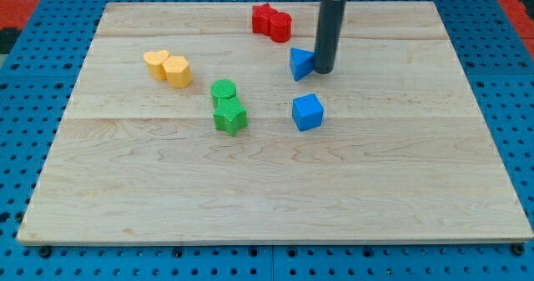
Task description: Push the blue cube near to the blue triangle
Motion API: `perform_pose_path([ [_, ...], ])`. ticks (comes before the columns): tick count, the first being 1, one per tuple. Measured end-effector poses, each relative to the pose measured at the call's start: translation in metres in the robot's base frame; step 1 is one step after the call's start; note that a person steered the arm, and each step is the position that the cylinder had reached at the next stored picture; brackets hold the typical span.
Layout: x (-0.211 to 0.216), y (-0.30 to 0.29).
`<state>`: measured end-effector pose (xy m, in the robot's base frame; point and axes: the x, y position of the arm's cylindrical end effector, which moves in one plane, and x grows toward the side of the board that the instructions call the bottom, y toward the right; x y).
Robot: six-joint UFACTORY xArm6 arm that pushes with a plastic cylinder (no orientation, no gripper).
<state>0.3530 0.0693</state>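
Note:
The blue cube (307, 112) sits on the wooden board (267, 181) a little right of centre. The blue triangle (300, 63) lies just above it toward the view's top, with a small gap between the two. My tip (323, 70) rests on the board against the triangle's right side, above and slightly right of the cube. The dark rod rises from the tip to the view's top edge.
Two red blocks (272, 21) sit touching near the view's top centre. Two yellow blocks (168, 67) sit touching at the upper left. A green cylinder (224, 90) and a green star-shaped block (229, 117) stand together left of the blue cube. Blue pegboard surrounds the board.

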Motion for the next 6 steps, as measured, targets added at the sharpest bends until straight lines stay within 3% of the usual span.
perform_pose_path([
  [1, 0.000, 0.031],
  [2, 0.032, 0.121],
  [3, 0.121, 0.116],
  [5, 0.110, -0.008],
  [6, 0.068, -0.037],
])
